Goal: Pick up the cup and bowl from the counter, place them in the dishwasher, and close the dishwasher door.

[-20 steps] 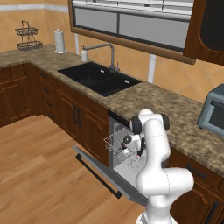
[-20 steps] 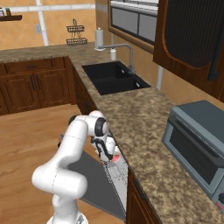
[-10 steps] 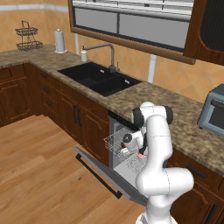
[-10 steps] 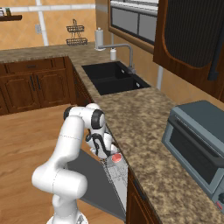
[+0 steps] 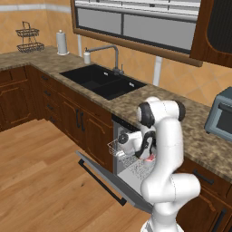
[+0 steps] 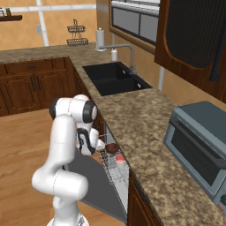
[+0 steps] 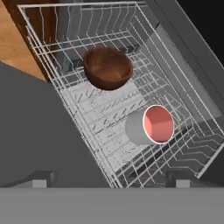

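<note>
The dark reddish-brown bowl (image 7: 108, 68) sits in the dishwasher's white wire rack (image 7: 65, 87). The grey-white cup (image 7: 151, 124) stands upright in the rack a little apart from the bowl, its red inside showing. My gripper (image 7: 110, 180) is open above the rack's near edge, holding nothing. From the right base, the bowl (image 6: 111, 148) and cup (image 6: 119, 159) lie just beyond my gripper (image 6: 99, 144). The dishwasher door (image 5: 108, 179) hangs open, flat and low, under the granite counter (image 5: 199, 145). In the left base view my gripper (image 5: 120, 144) is at the rack's front.
A black double sink (image 5: 102, 81) with a faucet (image 5: 111, 52) lies left of the dishwasher. A grey toaster oven (image 6: 198, 141) stands on the counter to the right. Dark wooden cabinets (image 5: 77, 120) line the wall, and wooden floor (image 5: 41, 181) spreads before the open door.
My hand has drawn back from over the rack toward the door side. The cup stays standing in the rack, free of my fingers.
</note>
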